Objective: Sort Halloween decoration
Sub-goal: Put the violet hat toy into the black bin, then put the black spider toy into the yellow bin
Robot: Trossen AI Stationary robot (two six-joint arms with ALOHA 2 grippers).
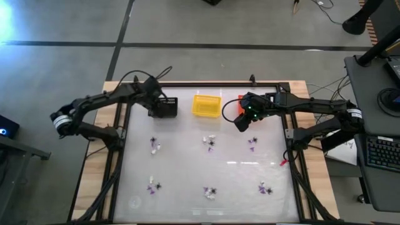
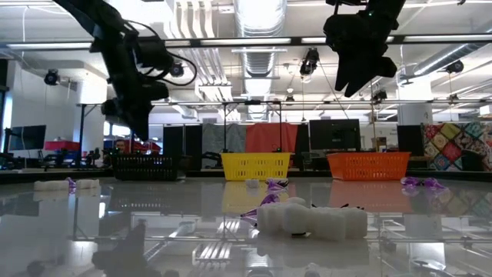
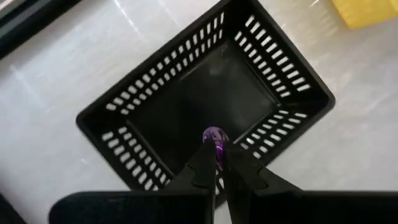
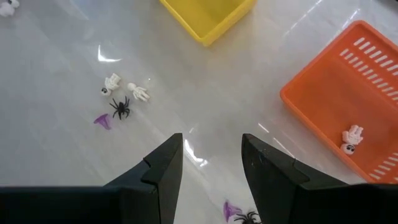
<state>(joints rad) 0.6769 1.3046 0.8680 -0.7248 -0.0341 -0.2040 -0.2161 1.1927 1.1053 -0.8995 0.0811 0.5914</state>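
1. Halloween decoration trinkets, tiny purple, black and white plastic pieces, lay in small clusters across the glossy white desk [image 1: 187,169] in the lower half of the high view: one cluster [image 1: 210,142] at frame centre, one [image 1: 155,145] to its left, one [image 1: 252,143] to its right, and more [image 1: 210,193] along the bottom.
2. One small purple trinket [image 3: 214,136] was pinched between the fingertips of the left tool [image 3: 216,163], whose jaws were closed narrow on it.
3. That left tool [image 1: 154,100] hung over the black slatted plastic basket [image 1: 165,107] in the upper left of the desk; in the left wrist view the basket [image 3: 205,93] showed a dark floor directly under the purple piece.
4. A yellow plastic basket [image 1: 206,105] stood at upper centre of the high view.
5. The right tool [image 1: 245,119] hovered with jaws partly open and nothing between them, just beside the orange plastic basket [image 4: 348,118].
6. A white skeleton trinket [image 4: 352,139] lay inside the orange basket.
7. In the right wrist view, white figures [image 4: 124,87], a black spider [image 4: 120,107] and a purple scrap [image 4: 102,121] lay together at left of frame.
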